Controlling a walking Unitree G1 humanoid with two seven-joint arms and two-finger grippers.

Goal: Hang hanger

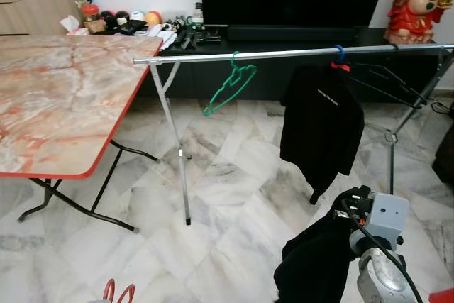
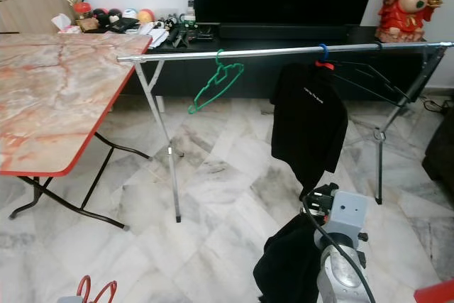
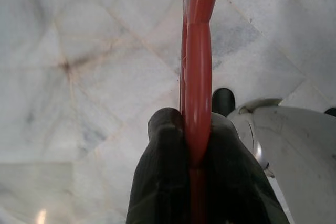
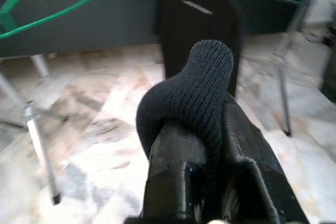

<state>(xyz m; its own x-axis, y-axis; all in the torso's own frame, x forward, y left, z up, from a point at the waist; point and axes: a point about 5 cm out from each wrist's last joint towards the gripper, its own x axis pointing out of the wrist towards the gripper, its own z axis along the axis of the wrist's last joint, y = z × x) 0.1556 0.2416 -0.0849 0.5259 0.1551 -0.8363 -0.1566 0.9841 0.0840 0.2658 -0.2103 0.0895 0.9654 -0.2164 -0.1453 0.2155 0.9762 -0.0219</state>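
Low on my left, my left gripper (image 3: 197, 145) is clenched on a red hanger (image 3: 198, 51), whose curved top pokes up at the bottom edge of my head view, well below the rail (image 1: 284, 54) and over the marble floor (image 1: 227, 196). The table (image 1: 64, 97) stands to the left of the rack. On the rail, a green hanger (image 1: 230, 86) hangs empty near the left end, and further right a black shirt (image 1: 323, 129) hangs from a hanger with a blue hook (image 1: 340, 52). Low on my right, my right gripper (image 4: 202, 145) is clamped on a fold of dark cloth (image 4: 194, 87), a garment that droops beside my arm. As I judge it, my own hanging is not yet done: the red hanger is in hand but nowhere near the rail, and the cloth is not on it. What remains is to dress the hanger, lift it, and hook it over a free stretch of rail, likely between the green hanger and the shirt.
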